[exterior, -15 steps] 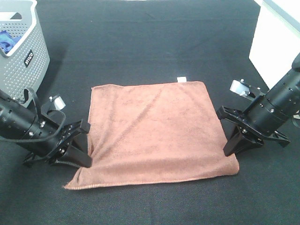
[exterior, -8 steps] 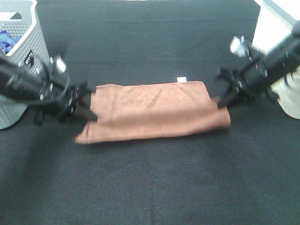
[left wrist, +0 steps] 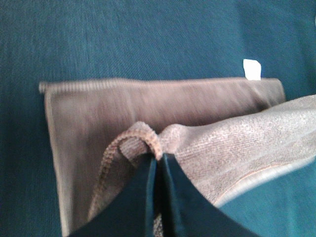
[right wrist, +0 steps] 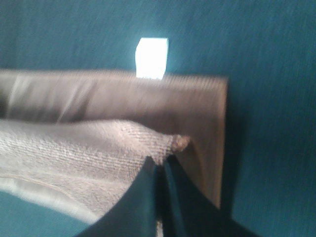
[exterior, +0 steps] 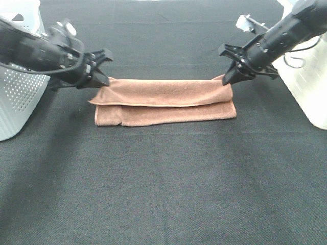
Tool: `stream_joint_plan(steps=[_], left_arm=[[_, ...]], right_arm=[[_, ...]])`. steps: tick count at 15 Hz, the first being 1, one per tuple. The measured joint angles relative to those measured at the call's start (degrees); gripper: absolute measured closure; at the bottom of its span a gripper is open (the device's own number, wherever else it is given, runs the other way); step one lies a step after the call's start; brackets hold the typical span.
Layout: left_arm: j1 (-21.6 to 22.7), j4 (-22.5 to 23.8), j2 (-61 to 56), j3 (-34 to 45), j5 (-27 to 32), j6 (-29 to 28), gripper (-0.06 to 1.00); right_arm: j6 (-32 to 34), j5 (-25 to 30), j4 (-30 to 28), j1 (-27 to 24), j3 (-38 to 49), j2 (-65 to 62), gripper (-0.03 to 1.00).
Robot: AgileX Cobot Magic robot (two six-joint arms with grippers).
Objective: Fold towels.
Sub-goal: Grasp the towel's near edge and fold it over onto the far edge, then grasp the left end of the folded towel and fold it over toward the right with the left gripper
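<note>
The reddish-brown towel [exterior: 164, 102] lies folded over on the black table as a long strip. My left gripper [exterior: 103, 80] is shut on its left upper corner, and my right gripper [exterior: 225, 80] is shut on its right upper corner. Both hold the top layer slightly above the lower layer. In the left wrist view the closed fingers [left wrist: 159, 192] pinch the hemmed corner of the towel [left wrist: 148, 113], with the white tag [left wrist: 252, 68] at the far edge. In the right wrist view the fingers [right wrist: 160, 197] pinch the towel [right wrist: 89, 143] corner, and the tag [right wrist: 152, 58] lies beyond.
A grey perforated basket [exterior: 18, 97] stands at the left edge, behind my left arm. A white container [exterior: 306, 81] stands at the right edge, beside my right arm. The black tabletop [exterior: 168, 184] stretches in front of the towel.
Both grippers have carried the towel's near edge away from the camera, over the far edge. The towel went from flat and square to a folded strip.
</note>
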Motion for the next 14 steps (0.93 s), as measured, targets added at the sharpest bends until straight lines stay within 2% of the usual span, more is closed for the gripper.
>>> stream_joint_plan(steps=[2, 3, 4, 5, 6, 7, 8, 9, 10, 11, 12, 13, 14], left_arm=[[0.0, 0.34, 3.27, -2.41, -0.11, -2.92, 0.92], [0.0, 0.57, 4.41, -3.55, -0.17, -4.01, 0.87], [0.0, 0.69, 5.27, -4.53, -0.17, -4.53, 0.75], [0.0, 0.74, 5.61, -5.1, -0.17, -4.64, 0.58], [0.0, 0.74, 5.56, -5.61, -0.17, -4.64, 0.31], [0.0, 1.15, 5.39, -5.73, -0.06, -4.41, 0.16], [0.0, 2.75, 5.16, -5.73, 0.11, -4.13, 0.09], [0.11, 4.93, 5.1, -5.73, 0.34, -4.47, 0.07], [0.17, 7.85, 5.1, -5.73, 0.57, -6.42, 0.06], [0.29, 12.49, 5.1, -5.73, 0.86, -11.63, 0.06], [0.34, 15.18, 5.33, -5.73, 1.55, -14.9, 0.06], [0.34, 15.18, 5.33, -5.73, 1.55, -14.9, 0.06], [0.4, 17.53, 6.02, -5.73, 2.52, -17.76, 0.06]], right_arm=[[0.29, 0.0, -0.11, 0.0, -3.9, 3.78, 0.95], [0.46, 0.0, -0.34, 0.0, -4.18, 4.53, 0.87], [0.52, 0.0, -0.34, 0.0, -4.3, 4.81, 0.71], [0.57, 0.06, -0.4, 0.0, -4.7, 4.81, 0.51], [0.74, 0.52, -0.52, 0.0, -5.1, 4.58, 0.25], [0.92, 1.38, -0.97, 0.0, -5.1, 4.3, 0.16], [1.78, 2.75, -2.29, 0.0, -5.16, 3.72, 0.12], [3.38, 4.13, -4.24, 0.0, -5.16, 3.15, 0.1], [5.16, 5.56, -6.76, 0.0, -5.27, 2.81, 0.09], [7.1, 6.76, -9.8, 0.0, -5.27, 2.75, 0.09], [7.96, 7.33, -11.17, 0.0, -5.27, 2.75, 0.09], [7.96, 7.33, -11.17, 0.0, -5.27, 2.75, 0.09], [8.19, 7.39, -11.86, 0.0, -5.27, 2.75, 0.09]])
